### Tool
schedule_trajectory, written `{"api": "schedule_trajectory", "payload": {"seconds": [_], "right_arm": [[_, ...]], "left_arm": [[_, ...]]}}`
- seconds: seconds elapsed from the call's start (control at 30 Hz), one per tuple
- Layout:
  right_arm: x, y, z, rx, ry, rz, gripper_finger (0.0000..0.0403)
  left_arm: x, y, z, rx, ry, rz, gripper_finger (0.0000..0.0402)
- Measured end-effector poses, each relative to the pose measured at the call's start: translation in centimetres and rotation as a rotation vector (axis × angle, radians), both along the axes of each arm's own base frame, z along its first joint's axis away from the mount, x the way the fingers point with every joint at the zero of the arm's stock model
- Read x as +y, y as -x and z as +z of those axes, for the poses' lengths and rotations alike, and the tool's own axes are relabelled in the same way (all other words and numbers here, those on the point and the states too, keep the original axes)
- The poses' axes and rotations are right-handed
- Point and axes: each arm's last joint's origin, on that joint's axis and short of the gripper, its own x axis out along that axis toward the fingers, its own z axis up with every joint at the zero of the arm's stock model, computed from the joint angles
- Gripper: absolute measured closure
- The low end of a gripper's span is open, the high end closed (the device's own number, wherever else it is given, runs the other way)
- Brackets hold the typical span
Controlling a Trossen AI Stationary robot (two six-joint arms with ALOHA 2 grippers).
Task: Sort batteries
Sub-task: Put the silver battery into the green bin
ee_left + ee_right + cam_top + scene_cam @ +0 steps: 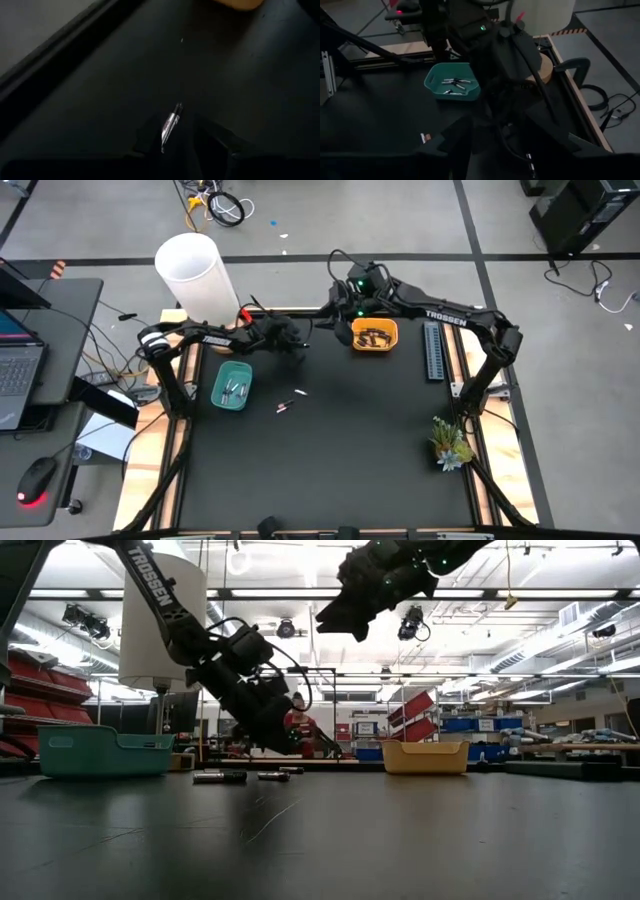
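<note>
One silver battery with pink print (170, 125) lies on the black mat between the open fingers of my left gripper (177, 145), which hangs low over the mat's far middle (297, 345). I see no finger touching it. Two more batteries (283, 408) (300, 392) lie loose on the mat nearer the front. The teal bowl (218, 385) holds a few light batteries (454, 82), and the orange bowl (393, 330) holds dark ones (374, 337). My right gripper (343, 332) hangs open and empty, high beside the orange bowl (340, 620).
A tall white container (195, 275) stands at the table's far left corner. A grey rack (432, 350) lies along the right side, and a green plant sprig (450, 445) sits near the right edge. The two arms are close together over the far middle.
</note>
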Motion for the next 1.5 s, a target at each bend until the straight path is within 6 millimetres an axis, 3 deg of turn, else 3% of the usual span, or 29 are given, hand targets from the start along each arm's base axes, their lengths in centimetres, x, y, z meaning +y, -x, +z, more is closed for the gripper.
{"api": "schedule_trajectory", "payload": {"seconds": [0.3, 0.43, 0.87, 1.03, 1.2, 1.33, 1.5], "right_arm": [[0.0, 0.0, 0.0, -0.002, -0.018, -0.008, 0.0219], [0.0, 0.0, -0.1, 0.011, -0.028, -0.010, 0.0219], [0.0, 0.3, 0.6, -0.017, -0.007, -0.013, 0.0219], [-0.1, 0.5, 0.8, -0.027, -0.002, -0.019, 0.0219], [-0.3, 1.1, 1.2, -0.012, -0.007, -0.067, 0.0219], [-0.7, 2.6, 2.9, -0.043, 0.025, -0.137, 0.0222], [-1.2, 4.4, 4.1, -0.042, 0.030, -0.182, 0.0231]], "left_arm": [[1.4, -2.2, -1.4, 0.034, 0.064, 0.024, 0.0287], [1.7, -3.0, -1.2, 0.067, 0.052, -0.011, 0.0290], [0.0, -3.1, -2.0, 0.218, 0.101, -0.065, 0.0372], [-0.8, -3.4, -2.2, 0.226, 0.112, -0.087, 0.0373], [-1.6, -3.8, -1.3, 0.175, 0.119, -0.067, 0.0373], [-1.7, -3.8, 0.0, 0.140, 0.095, -0.038, 0.0400], [-1.9, -3.8, 1.1, 0.087, 0.092, -0.026, 0.0401]]}}
